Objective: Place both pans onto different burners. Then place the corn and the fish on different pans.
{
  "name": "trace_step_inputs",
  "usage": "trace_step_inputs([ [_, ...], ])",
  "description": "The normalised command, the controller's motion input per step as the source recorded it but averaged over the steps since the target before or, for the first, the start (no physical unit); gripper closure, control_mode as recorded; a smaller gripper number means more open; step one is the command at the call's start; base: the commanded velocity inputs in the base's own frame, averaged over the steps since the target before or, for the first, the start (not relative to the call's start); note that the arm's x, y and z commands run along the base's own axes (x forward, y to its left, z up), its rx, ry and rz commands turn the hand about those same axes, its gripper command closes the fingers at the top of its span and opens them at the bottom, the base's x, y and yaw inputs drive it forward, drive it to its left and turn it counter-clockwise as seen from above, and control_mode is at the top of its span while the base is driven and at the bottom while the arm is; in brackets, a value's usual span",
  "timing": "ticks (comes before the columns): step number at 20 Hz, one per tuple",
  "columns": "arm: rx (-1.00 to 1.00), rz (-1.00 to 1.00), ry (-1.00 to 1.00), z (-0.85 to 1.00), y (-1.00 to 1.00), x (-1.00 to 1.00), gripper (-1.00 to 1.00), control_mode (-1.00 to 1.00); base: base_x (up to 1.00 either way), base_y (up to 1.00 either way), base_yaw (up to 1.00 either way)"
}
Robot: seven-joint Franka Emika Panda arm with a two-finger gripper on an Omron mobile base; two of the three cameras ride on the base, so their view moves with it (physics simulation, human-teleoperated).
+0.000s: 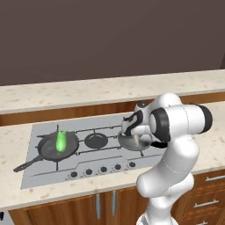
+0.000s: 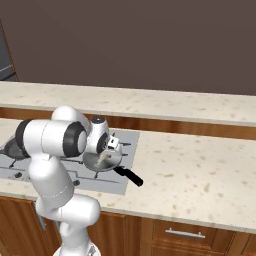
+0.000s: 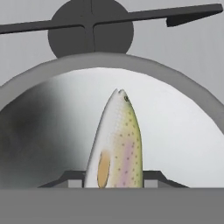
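Note:
The matte black skillet [image 1: 47,143] sits on the left burner, and the green corn [image 1: 61,140] lies inside it. On the right burner rests the silver-grey pan [image 1: 126,141] [image 2: 94,163] [image 3: 179,131], its dark handle [image 2: 129,175] pointing to the right along the counter. My gripper [image 1: 136,135] [image 2: 106,153] [image 3: 113,177] hangs just over this pan, shut on the fish [image 3: 116,140] [image 1: 138,140] [image 2: 103,159]. The speckled fish lies roughly level over the pan's floor, its head toward the middle burner; I cannot tell if it touches.
The larger middle burner [image 1: 96,140] lies bare between the two pans. A row of small knobs [image 1: 103,169] lines the grey hob's [image 1: 39,173] front. Speckled counter [image 2: 200,165] stretches to the right, with a raised ledge behind. Drawers sit below.

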Motion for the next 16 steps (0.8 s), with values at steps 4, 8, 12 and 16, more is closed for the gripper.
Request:
trace_step_inputs([
  [4, 0.00, 0.00, 0.00, -0.17, 0.00, 0.09, 1.00, -1.00, 0.00, 0.00, 0.00],
  [8, 0.00, 0.00, 0.00, -0.07, 0.00, 0.06, -1.00, -1.00, 0.00, 0.00, 0.00],
  [12, 0.00, 0.00, 0.00, 0.00, 0.00, 0.02, -1.00, -1.00, 0.00, 0.00, 0.00],
  [16, 0.00, 0.00, 0.00, 0.41, 0.00, -0.03, -1.00, -1.00, 0.00, 0.00, 0.00],
])
